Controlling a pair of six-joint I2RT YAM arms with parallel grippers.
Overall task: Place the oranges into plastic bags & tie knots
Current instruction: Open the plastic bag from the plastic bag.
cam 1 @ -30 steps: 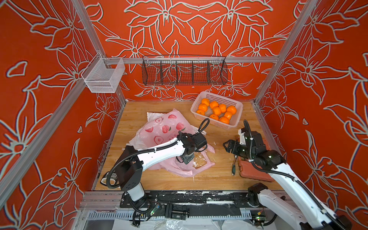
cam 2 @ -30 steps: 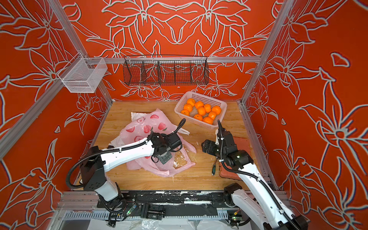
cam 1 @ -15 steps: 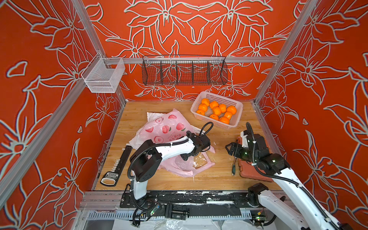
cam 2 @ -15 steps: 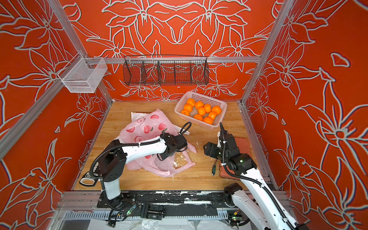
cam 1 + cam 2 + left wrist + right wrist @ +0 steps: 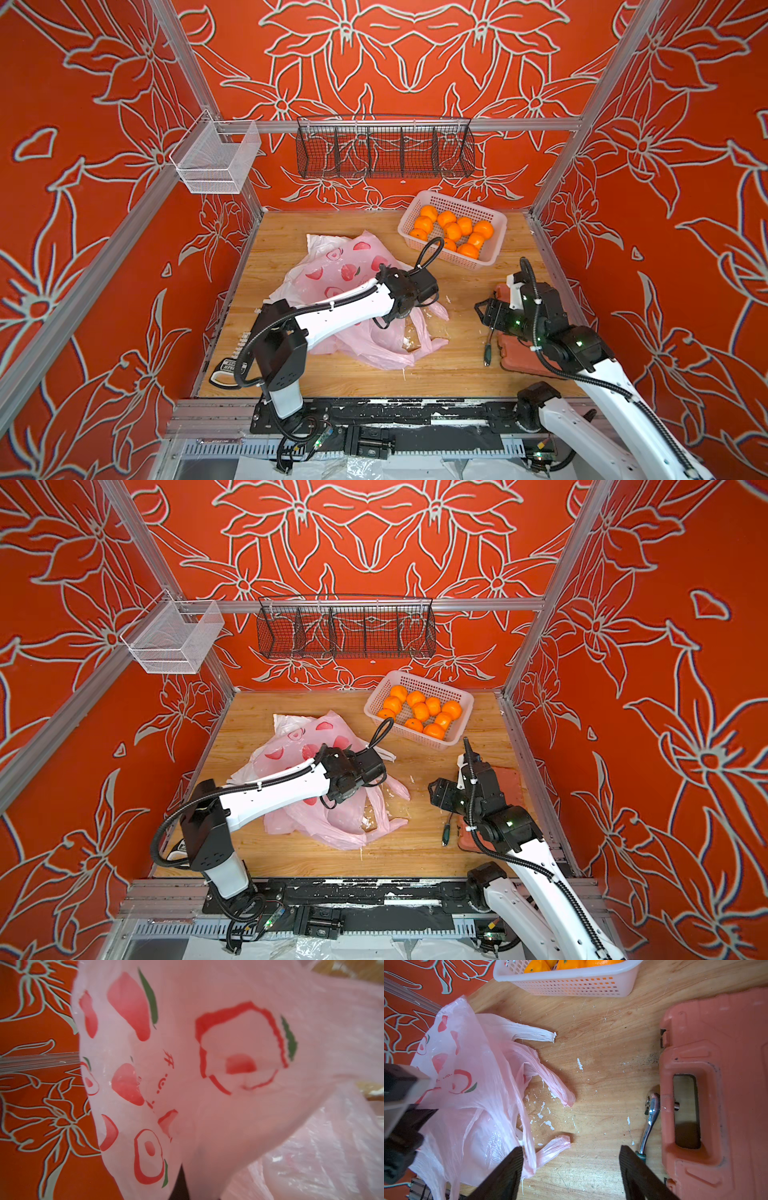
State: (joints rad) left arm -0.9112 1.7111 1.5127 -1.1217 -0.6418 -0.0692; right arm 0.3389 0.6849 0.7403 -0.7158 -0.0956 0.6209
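Bag (image 5: 483, 1076) clamped in left pincer (image 5: 428, 1093); right pincer (image 5: 571, 1149) beside, agape.

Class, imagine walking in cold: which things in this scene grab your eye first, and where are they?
The red flower-patterned walls all round shout loudest. Then the bright oranges in the white basket at the back right of the table, and the crumpled pink bag with peach prints mid-table.
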